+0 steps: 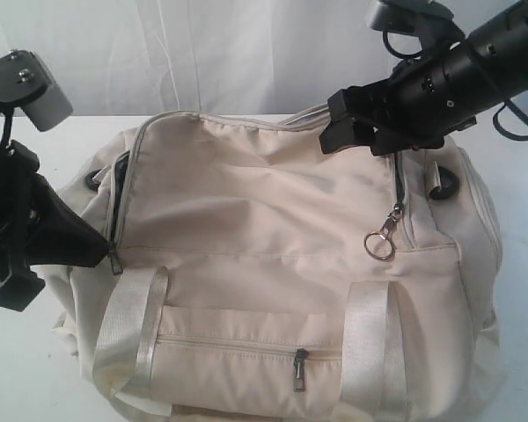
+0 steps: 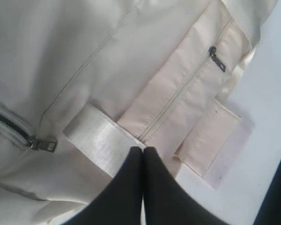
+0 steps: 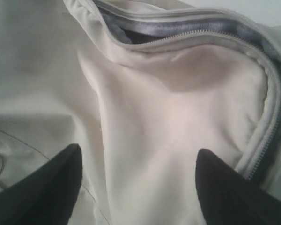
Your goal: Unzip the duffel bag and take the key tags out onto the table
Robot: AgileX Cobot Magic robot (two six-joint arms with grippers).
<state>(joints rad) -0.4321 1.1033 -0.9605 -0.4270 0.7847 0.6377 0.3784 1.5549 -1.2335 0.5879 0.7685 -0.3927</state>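
Note:
The cream duffel bag (image 1: 273, 220) lies across the white table (image 1: 18, 360). Its main zipper stands partly open, showing a dark gap on the left end (image 1: 119, 193) and grey lining (image 3: 131, 35) at the far corner. My left gripper (image 1: 101, 246) is shut with nothing seen between its fingers, tips just beside the main zipper pull (image 1: 114, 261). In the left wrist view it (image 2: 143, 149) hovers over a satin strap (image 2: 98, 143), with the pull (image 2: 42, 145) off to one side. My right gripper (image 1: 333, 123) is open above the bag's far right top; its jaws (image 3: 138, 157) straddle bare fabric. The key tags are hidden.
A metal clip with a ring (image 1: 380, 242) hangs on the bag's right side. The front pocket zipper (image 1: 299, 365) is closed between the two straps. A black D-ring (image 1: 444, 180) sits at the right end. White curtain stands behind.

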